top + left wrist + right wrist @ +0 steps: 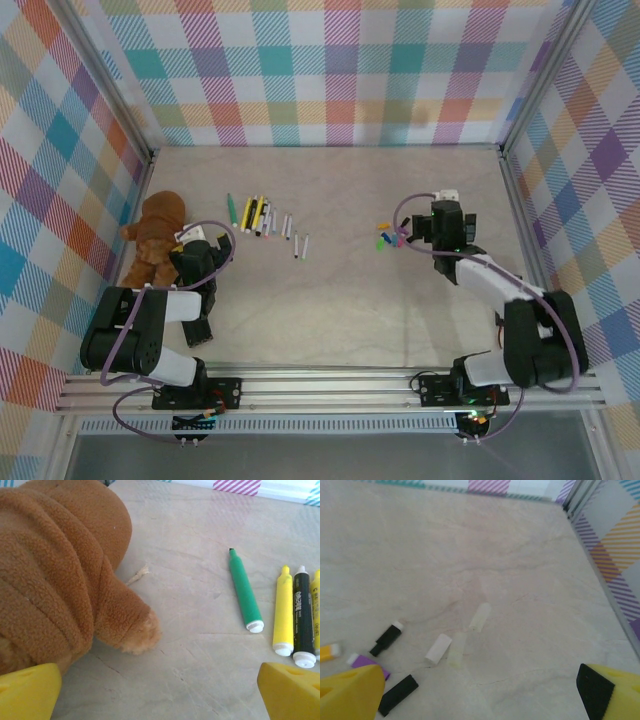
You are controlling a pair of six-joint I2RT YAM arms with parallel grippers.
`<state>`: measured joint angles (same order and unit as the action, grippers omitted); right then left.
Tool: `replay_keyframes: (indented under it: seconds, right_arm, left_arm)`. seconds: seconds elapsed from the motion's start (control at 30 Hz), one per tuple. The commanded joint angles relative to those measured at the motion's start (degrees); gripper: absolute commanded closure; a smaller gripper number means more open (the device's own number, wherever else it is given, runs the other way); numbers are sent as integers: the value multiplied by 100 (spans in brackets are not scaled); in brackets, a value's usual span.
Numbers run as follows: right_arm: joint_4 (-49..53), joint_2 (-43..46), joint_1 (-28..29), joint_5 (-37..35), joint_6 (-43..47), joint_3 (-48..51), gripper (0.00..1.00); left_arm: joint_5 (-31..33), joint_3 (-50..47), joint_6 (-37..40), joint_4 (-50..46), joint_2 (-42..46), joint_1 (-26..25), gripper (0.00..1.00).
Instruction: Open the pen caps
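I look down from above and behind the rig; my 2 wrist cameras skim the table closely, facing away. Top and left share the teddy bear.

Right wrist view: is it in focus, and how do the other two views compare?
Right wrist view: soft and hazy, the pale caps nearly fade into the table. Left wrist view: sharper, the green pen crisp. Top external view: even light, the pens very small.

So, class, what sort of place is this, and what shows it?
Likely a robot test booth: plaid walls and a metal frame box in the table, with the left arm and right arm bolted at its near edge.
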<state>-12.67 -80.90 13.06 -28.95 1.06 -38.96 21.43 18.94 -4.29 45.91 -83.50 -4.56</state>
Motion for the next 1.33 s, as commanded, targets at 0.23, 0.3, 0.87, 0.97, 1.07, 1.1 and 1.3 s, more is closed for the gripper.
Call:
replay_keyframes:
  seconds: [0.23,0.3,0.87,0.97,1.07,1.1,1.3]
  right_arm:
    - [-2767,-484,-452,1206,201,1181,1]
    - [-2838,-520,-725,1571,-27,1207,1]
    - [-3534,-711,-1257,2877,-169,1556,1]
    - [-3515,-716,-1255,2895,-176,1546,1]
    - [-3442,-732,-1263,2907,-176,1500,1]
    - [-3409,-743,-1262,2921,-169,1479,1]
    - [-3486,-727,-1266,2929,-165,1521,1]
  left_arm:
    - [-576,-51,78,577,-353,79,0]
    - [-652,-26,243,1167,-654,69,0]
    - [-569,436,336,119,-570,-78,0]
    - [-569,426,334,128,-570,-75,0]
    - [-565,433,333,128,-570,-73,0]
    - [-566,435,336,128,-570,-73,0]
    - [-568,427,335,120,-570,-80,0]
